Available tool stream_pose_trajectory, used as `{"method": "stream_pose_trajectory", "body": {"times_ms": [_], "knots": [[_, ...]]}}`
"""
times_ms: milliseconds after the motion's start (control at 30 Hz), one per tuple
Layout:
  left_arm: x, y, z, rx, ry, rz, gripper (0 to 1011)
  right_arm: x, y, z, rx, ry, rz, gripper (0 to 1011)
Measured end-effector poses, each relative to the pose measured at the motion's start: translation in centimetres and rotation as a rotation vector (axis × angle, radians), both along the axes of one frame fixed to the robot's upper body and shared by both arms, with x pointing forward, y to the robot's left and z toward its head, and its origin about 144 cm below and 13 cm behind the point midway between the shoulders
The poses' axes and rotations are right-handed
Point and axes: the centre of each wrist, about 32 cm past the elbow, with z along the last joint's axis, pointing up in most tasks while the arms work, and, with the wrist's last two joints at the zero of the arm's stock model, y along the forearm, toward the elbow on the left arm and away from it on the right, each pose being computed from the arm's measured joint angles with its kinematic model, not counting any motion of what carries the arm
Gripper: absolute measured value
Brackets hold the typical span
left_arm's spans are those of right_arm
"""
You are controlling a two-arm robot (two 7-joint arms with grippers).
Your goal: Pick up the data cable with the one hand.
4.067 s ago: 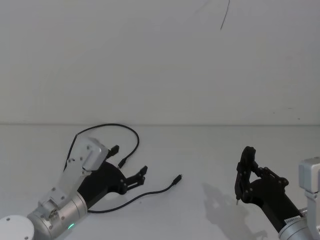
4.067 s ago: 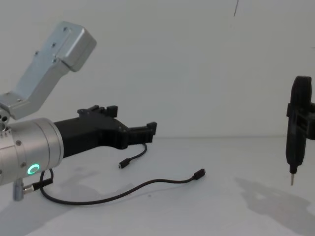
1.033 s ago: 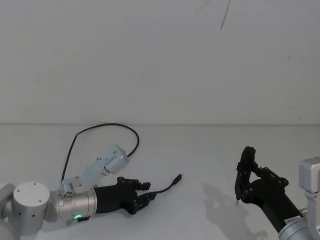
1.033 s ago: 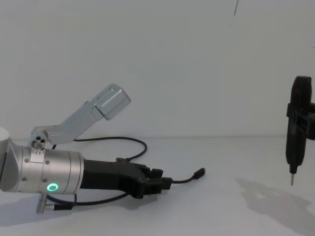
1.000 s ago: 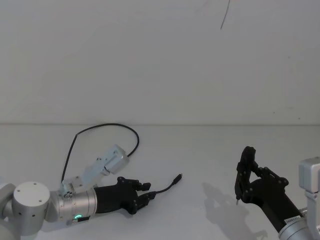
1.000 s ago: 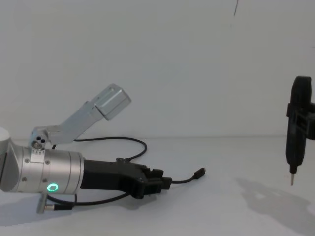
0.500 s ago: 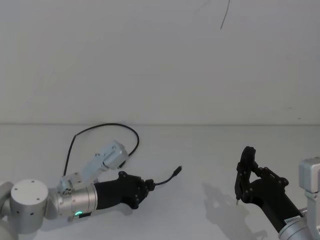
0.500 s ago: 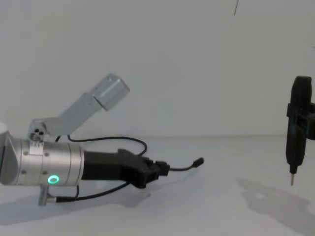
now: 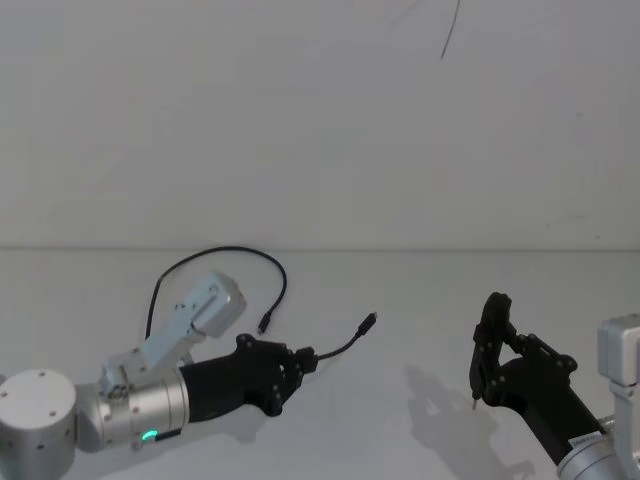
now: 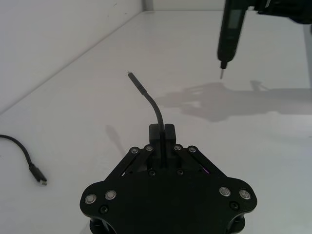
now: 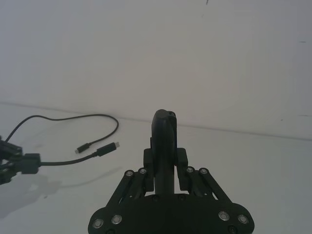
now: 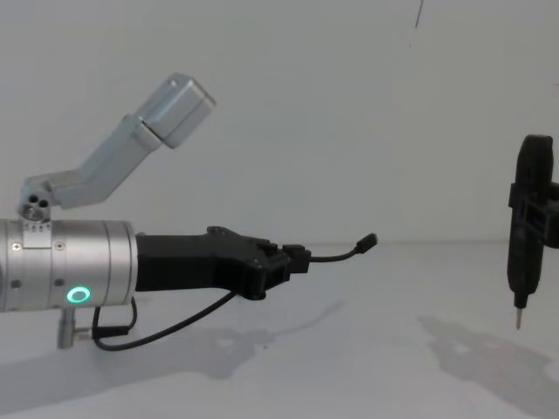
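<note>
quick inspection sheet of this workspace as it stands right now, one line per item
surface: white table, with the shadows of both arms on it.
job's things: data cable, pinched near one end by the left gripper; that plug sticks out past the fingers, off the table.
clutter: nothing seen.
grippers: left gripper shut on the data cable, above the table at the left; right gripper at the right, shut on a slim black tool, tip down, clear of the table.
cables: the rest of the data cable arcs behind the left arm; its other plug is free.
surroundings: plain white wall; thin dark mark high up.
</note>
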Motion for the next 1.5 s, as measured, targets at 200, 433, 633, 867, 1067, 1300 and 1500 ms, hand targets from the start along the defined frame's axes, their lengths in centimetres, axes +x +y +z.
{"method": "stream_pose_trajectory", "body": {"times_ms": [200, 433, 633, 867, 1067, 1300, 1500], "knots": [[-1.9, 0.0, 0.1, -0.01, 0.002, 0.003, 51, 0.0, 0.0, 0.0, 0.0, 0.0, 0.0, 269], [-3.7, -0.1, 0.1, -0.014, 0.008, 0.001, 51, 0.0, 0.0, 0.0, 0.0, 0.0, 0.0, 269], [-4.6, -0.2, 0.0, -0.017, 0.011, 0.001, 51, 0.1, 0.1, 0.1, 0.005, -0.008, 0.005, 269], [-5.3, -0.2, 0.1, -0.018, 0.014, 0.0, 51, 0.6, 0.4, 1.0, 0.046, -0.048, 0.03, 269], [-5.7, -0.3, 0.1, -0.019, 0.016, -0.001, 51, 1.2, 0.9, 1.9, 0.114, -0.081, 0.058, 269], [-5.9, -0.3, 0.1, -0.02, 0.017, -0.001, 51, 2.0, 1.5, 2.4, 0.199, -0.092, 0.079, 269], [-6.0, -0.3, 0.1, -0.02, 0.017, -0.002, 51, 2.8, 2.3, 2.2, 0.278, -0.08, 0.091, 269]]}}
